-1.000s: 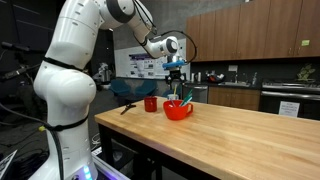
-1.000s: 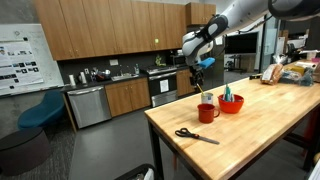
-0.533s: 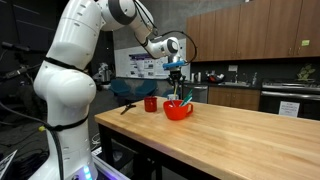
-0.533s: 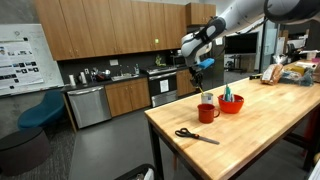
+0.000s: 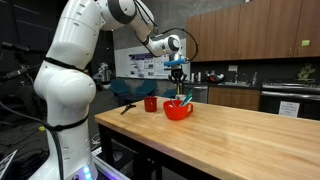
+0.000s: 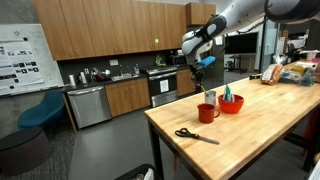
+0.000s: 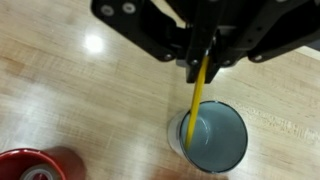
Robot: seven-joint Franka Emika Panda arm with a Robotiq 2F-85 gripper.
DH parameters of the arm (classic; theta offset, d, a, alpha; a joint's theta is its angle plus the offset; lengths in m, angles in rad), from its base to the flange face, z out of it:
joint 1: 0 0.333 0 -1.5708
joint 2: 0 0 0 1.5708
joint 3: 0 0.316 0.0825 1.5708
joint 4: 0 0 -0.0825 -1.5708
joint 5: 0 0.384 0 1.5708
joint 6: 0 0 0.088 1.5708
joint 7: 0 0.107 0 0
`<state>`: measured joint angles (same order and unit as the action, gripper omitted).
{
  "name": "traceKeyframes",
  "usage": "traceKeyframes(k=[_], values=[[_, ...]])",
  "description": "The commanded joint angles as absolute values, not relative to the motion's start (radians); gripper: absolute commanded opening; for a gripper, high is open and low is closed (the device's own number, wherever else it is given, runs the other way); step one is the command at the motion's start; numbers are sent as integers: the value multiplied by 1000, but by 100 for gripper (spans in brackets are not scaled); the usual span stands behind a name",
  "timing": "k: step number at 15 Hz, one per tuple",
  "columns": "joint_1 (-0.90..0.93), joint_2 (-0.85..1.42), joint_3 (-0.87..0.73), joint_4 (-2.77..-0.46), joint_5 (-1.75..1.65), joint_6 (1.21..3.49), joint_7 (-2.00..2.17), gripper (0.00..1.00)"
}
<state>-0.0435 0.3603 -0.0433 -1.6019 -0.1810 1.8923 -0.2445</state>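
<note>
In the wrist view my gripper (image 7: 200,62) is shut on the top of a thin yellow pencil (image 7: 198,95). The pencil slants down, its lower end inside a cup (image 7: 215,140) with a grey-blue inside. In both exterior views the gripper (image 5: 177,74) (image 6: 198,72) hovers above the cup, near a red mug (image 5: 151,103) (image 6: 207,112) and a red bowl (image 5: 178,109) (image 6: 231,103) on the wooden table (image 5: 230,140). The bowl holds green and teal items. A red rim (image 7: 40,165) shows at the wrist view's lower left.
Black-handled scissors (image 6: 195,135) (image 5: 127,106) lie on the table near its end, in front of the mug. Bags and packages (image 6: 290,72) crowd the table's far end. Kitchen cabinets and a counter (image 6: 110,90) stand behind, across an open floor.
The jaws have closed on the yellow pencil. The arm has hardly moved above the cup.
</note>
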Motion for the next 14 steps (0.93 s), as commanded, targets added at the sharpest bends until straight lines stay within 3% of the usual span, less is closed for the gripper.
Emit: traceKeyframes(k=[1,14], values=[[-56,311,-40,-1615,-174,1884,-242,2],[-135,115,-56,-1708,55,1995,-267,2]])
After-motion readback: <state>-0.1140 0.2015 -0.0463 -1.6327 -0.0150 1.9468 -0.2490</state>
